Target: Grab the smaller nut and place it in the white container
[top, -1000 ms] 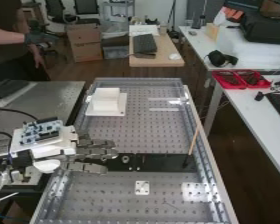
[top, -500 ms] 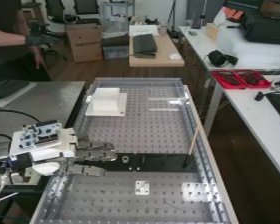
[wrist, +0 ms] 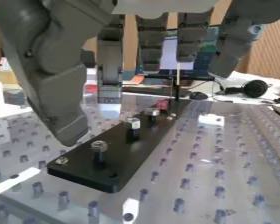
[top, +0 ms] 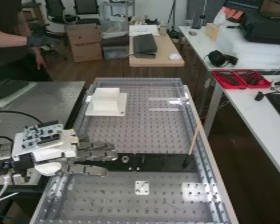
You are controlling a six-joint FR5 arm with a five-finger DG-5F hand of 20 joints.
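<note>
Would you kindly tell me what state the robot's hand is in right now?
Hand: open, its fingers loosely extended and holding nothing.

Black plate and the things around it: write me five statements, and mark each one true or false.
1. The black plate lies across the perforated bench. True.
2. The white container stands on the black plate. False: it is farther from the high view's camera, apart from that plate.
3. Several metal nuts sit raised above the black plate. True.
4. The fingers are extended and hold nothing. True.
5. The small white plate touches the black plate. False: a gap separates them.
</note>
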